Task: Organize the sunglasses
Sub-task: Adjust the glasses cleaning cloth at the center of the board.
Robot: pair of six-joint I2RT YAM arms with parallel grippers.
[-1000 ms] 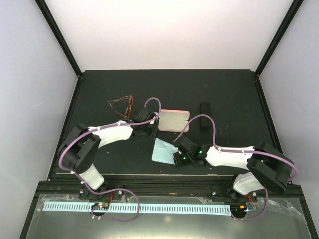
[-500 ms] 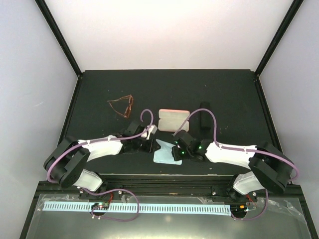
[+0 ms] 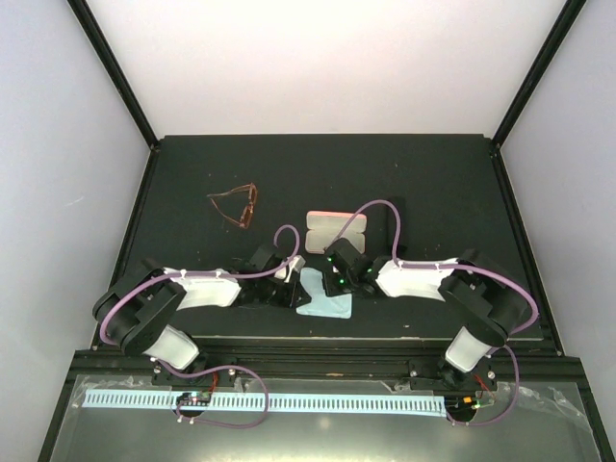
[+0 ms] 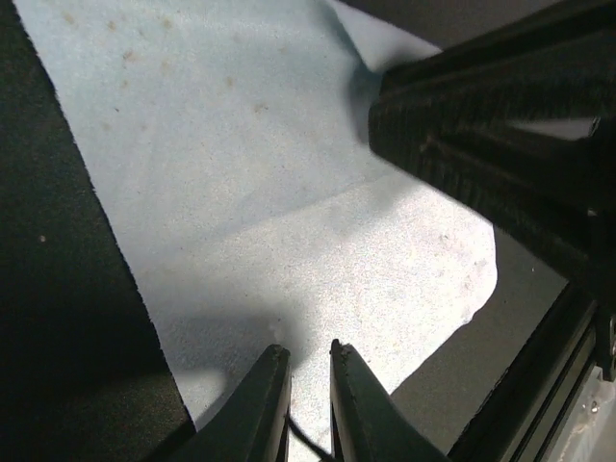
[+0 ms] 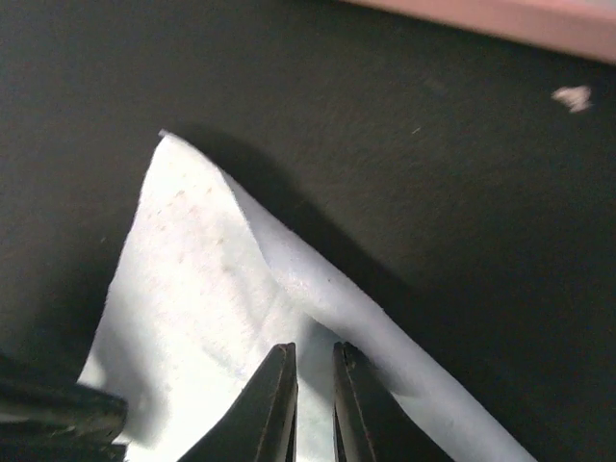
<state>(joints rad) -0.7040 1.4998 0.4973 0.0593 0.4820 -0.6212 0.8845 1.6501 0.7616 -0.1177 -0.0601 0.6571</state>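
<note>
The brownish-amber sunglasses [image 3: 234,205] lie with arms unfolded at the far left of the black mat, away from both arms. Both grippers are down at a light blue cloth [image 3: 325,304] near the front edge. In the left wrist view, my left gripper [image 4: 308,348] has its tips on the cloth [image 4: 289,192], with a narrow gap and nothing between them. My right gripper [image 5: 316,346] is also narrowly open on the cloth [image 5: 192,289], beside a raised folded edge. Seen from above, the left gripper [image 3: 292,287] is at the cloth's left and the right gripper [image 3: 333,288] at its top.
An open pink case [image 3: 336,231] lies just beyond the cloth, its edge [image 5: 500,14] visible from the right wrist. A black case [image 3: 395,208] sits to its right, partly behind a cable. The mat's front rail [image 3: 327,342] runs close in front of the cloth.
The left gripper came back from the pink case to the cloth's left side. The right gripper moved left onto the cloth. The cloth shifted and one edge folded up.
</note>
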